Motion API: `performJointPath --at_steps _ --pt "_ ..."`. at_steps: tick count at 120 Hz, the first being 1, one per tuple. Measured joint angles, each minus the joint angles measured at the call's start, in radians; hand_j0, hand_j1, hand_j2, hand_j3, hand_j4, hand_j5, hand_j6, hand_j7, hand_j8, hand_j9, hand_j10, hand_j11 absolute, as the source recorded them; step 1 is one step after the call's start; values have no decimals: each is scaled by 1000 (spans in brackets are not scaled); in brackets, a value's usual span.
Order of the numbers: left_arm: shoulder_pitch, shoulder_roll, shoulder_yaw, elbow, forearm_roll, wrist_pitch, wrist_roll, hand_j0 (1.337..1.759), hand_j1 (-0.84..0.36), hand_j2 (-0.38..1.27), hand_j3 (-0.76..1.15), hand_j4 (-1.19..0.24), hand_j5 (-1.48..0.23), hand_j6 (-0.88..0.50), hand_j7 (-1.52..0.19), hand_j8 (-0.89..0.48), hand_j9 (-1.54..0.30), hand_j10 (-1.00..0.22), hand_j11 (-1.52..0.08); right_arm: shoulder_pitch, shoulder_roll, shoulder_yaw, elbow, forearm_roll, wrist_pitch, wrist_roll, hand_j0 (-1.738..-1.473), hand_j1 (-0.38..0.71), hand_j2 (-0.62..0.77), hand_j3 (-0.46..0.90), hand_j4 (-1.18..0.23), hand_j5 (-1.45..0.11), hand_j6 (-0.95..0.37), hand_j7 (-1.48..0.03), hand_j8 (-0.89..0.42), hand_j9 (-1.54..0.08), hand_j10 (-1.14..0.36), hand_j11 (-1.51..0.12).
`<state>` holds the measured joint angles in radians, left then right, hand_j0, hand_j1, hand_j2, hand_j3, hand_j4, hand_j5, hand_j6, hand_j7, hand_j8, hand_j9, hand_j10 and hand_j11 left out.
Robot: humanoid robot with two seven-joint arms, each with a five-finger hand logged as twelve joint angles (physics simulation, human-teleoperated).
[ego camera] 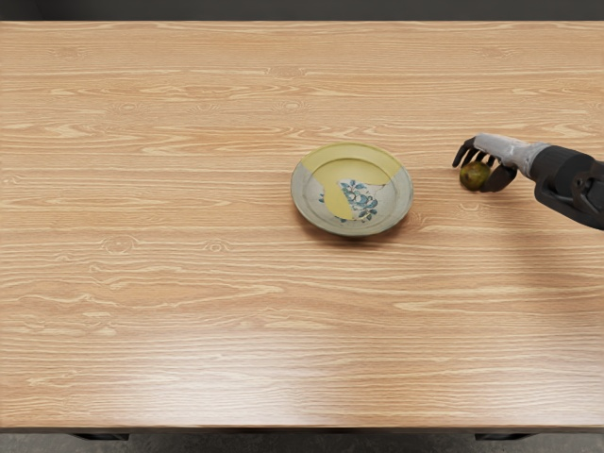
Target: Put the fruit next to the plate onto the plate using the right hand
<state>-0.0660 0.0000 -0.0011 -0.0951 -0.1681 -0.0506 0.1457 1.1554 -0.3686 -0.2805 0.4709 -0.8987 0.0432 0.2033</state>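
A round plate (351, 188) in grey and yellow with a blue leaf pattern lies near the middle of the wooden table. To its right, a short way off, a small olive-green fruit (474, 174) sits at table level. My right hand (485, 168) reaches in from the right edge and its dark fingers curl around the fruit, from above and from the right side. The fruit looks low on the table surface, with a shadow just under it. Part of the fruit is hidden by the fingers.
The wooden table (189, 283) spans the whole view, with its front edge near the bottom and its back edge near the top. The right forearm (566, 184) crosses the table's right edge.
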Motion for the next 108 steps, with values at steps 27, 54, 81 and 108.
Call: performJointPath --at_steps 27,54,81,108 --pt "0 0 0 0 0 0 0 1658 325 4 0 -21 -27 -21 -27 -21 -27 -21 -26 -6 0 5 0 6 -4 3 -1650 264 -13 -2 -576 -724 -400 -734 -352 -740 -442 -748" --pt "0 0 0 0 0 0 0 1658 325 5 0 -21 -27 -21 -27 -21 -27 -21 -27 -16 0 16 -10 8 -7 5 -1648 251 98 -2 -673 -785 -467 -830 -384 -810 -466 -835" --pt "0 0 0 0 0 0 0 1658 325 5 0 -21 -27 -21 -27 -21 -27 -21 -27 -21 0 18 -16 11 -4 6 -1634 208 44 -47 -705 -880 -436 -906 -383 -894 -431 -940" --pt "0 0 0 0 0 0 0 1658 325 4 0 -21 -27 -21 -27 -21 -27 -21 -27 -9 -4 16 -18 21 25 6 -1637 224 121 0 -679 -963 -423 -937 -359 -951 -447 -979"
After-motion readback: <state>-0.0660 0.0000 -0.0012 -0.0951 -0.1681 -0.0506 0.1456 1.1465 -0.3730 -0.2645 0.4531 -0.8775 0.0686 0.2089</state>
